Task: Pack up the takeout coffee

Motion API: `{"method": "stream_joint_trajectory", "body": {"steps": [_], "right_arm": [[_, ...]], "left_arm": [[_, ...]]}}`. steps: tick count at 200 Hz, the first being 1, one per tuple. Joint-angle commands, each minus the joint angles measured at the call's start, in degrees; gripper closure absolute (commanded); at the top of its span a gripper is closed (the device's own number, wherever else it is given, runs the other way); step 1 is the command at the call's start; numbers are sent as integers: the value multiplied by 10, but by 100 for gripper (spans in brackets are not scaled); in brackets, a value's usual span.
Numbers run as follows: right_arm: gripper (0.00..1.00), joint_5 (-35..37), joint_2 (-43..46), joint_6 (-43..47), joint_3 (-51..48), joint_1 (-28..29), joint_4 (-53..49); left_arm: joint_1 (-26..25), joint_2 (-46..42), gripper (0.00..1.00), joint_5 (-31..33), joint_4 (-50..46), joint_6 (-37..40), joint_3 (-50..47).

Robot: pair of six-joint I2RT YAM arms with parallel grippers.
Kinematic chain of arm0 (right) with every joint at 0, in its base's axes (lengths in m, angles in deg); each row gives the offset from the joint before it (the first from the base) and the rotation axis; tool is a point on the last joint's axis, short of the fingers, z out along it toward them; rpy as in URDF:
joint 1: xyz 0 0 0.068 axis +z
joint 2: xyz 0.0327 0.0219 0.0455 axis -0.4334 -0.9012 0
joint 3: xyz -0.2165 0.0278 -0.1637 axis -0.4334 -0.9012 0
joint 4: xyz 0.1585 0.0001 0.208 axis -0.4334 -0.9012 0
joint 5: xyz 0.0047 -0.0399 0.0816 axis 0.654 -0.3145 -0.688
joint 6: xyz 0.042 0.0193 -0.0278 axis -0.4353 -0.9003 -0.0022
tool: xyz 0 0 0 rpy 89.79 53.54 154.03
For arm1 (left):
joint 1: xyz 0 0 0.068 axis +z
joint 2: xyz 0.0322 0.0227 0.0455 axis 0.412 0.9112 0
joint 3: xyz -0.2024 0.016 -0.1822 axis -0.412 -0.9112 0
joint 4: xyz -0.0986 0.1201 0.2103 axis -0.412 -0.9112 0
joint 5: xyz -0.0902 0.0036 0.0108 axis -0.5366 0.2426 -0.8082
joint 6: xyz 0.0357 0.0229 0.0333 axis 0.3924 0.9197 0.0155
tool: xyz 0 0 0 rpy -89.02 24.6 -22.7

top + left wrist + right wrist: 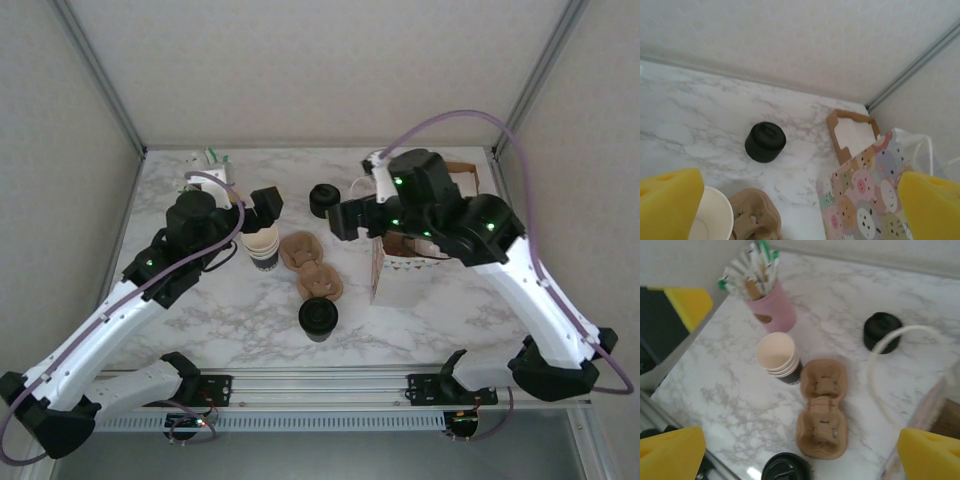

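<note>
The takeout coffee, a small dark paper cup under a round black plastic lid (318, 318), stands just at the near end of the brown moulded-pulp cup carrier (311, 266). The left gripper (262, 208) hangs left of that carrier and the right gripper (338, 220) right of it. Both have their jaws wide apart and hold nothing.

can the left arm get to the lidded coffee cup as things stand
Probably yes. The lidded cup stands alone near the front edge, bare marble on its left. The left gripper is open by the cup stack; the low pulp carrier behind the cup looks easy to skirt.
</note>
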Motion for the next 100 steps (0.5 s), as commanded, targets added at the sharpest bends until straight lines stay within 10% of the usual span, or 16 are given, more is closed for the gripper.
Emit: {"method": "stream_joint_trajectory", "body": {"steps": [1,100], "right_arm": [[1,25,32,-14,-21,-47,1],[1,-105,95,-54,-92,-324,14]], "left_arm": [[5,23,1,-52,11,13,25],[5,115,18,-135,47,6,53]]}}
